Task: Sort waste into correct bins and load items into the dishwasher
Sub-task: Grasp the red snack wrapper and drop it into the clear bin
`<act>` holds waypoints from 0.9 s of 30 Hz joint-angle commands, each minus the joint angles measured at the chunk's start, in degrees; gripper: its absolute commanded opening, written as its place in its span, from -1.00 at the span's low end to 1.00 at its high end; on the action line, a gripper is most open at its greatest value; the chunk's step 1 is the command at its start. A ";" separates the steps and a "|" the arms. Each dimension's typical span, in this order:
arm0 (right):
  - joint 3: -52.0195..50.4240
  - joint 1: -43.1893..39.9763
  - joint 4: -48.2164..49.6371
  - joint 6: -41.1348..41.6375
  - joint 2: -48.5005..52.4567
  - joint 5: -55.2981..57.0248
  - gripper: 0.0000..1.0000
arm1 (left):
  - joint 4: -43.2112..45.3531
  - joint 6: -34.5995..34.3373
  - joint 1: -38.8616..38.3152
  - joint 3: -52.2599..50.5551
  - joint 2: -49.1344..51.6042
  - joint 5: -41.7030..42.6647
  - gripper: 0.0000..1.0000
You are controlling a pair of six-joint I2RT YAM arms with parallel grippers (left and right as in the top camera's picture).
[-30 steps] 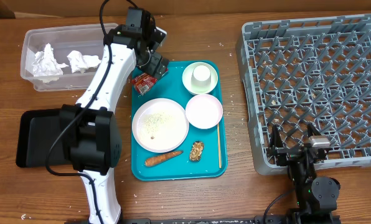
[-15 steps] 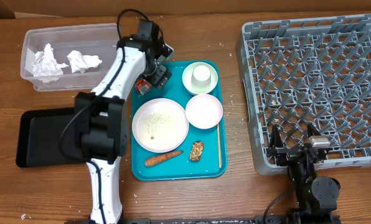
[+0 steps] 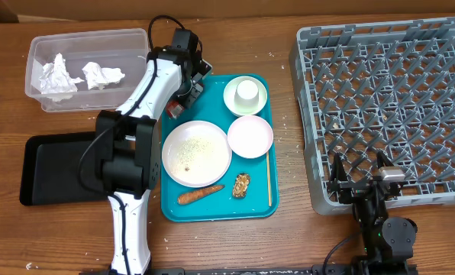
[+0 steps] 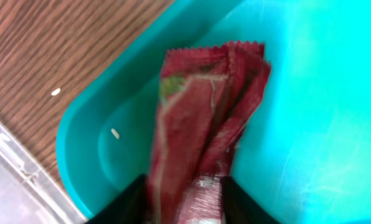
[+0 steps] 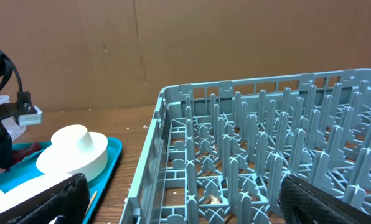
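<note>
Clearly the left pincer [image 4: 185, 202] is closing on the red-and-white wrapper [image 4: 201, 106], its black fingers [image 4: 129, 205] nearing the film from both sides at the bottom of the wrist view. The wrapper lies in the upper-left corner of the teal tray [image 3: 212, 210], close to the rim. The hold will take only one end of slick, folded film, so I judge it may slide out on the lift and drop onto the desk [image 3: 235, 244]. The tips sit low by the tray floor; a snag there could drag the tray and shake the plate [image 3: 196, 153]. The clear tub [image 3: 128, 55], upper left, holds napkins [image 3: 59, 75]; releasing over the black tray [image 3: 44, 172] instead would probably missort the wrapper. The right pincer [image 5: 185, 205] stands wide apart beside the dish rack [image 3: 380, 99].
</note>
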 commanded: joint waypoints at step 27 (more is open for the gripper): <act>-0.61 0.11 0.33 -0.02 -0.57 -0.02 1.00 | -3.69 -30.34 18.38 26.62 -4.42 -5.64 -0.13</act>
